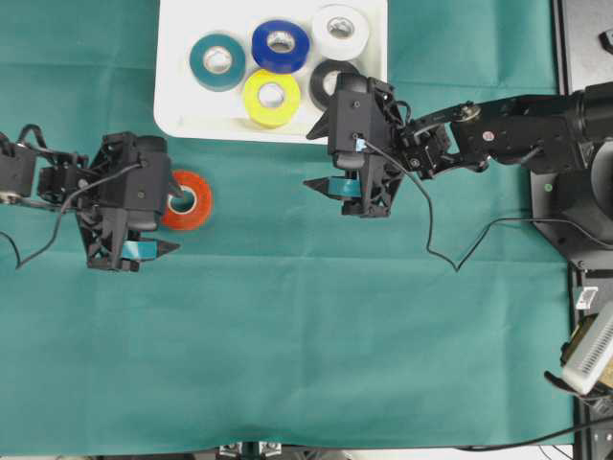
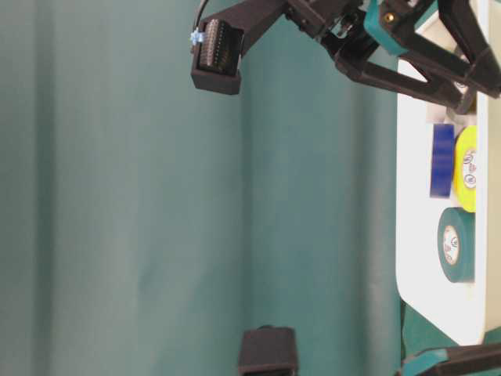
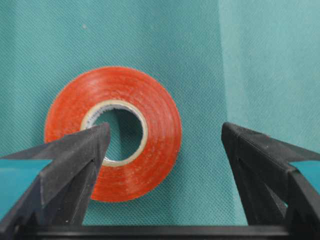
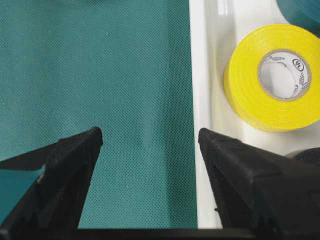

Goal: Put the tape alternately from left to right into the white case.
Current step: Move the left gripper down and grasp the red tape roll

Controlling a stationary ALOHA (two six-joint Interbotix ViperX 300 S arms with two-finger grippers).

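Note:
A red tape roll (image 1: 201,209) (image 3: 150,100) lies flat on the green cloth. My left gripper (image 1: 177,222) (image 3: 166,132) is open around it, one finger over the roll's core hole and the other on the cloth beyond its outer edge. The white case (image 1: 182,115) (image 4: 200,100) holds teal (image 1: 218,61), blue (image 1: 281,45), white (image 1: 342,32) and yellow (image 1: 270,98) (image 4: 245,100) rolls, plus a black roll (image 1: 322,82) partly hidden by my right arm. My right gripper (image 1: 308,158) (image 4: 150,132) is open and empty, straddling the case's near rim.
The right arm's base (image 1: 575,144) and a loose cable (image 1: 450,251) occupy the right side. A pale box (image 1: 589,350) sits off the cloth's right edge. In the table-level view the case (image 2: 415,235) shows edge-on with blue, yellow and teal rolls.

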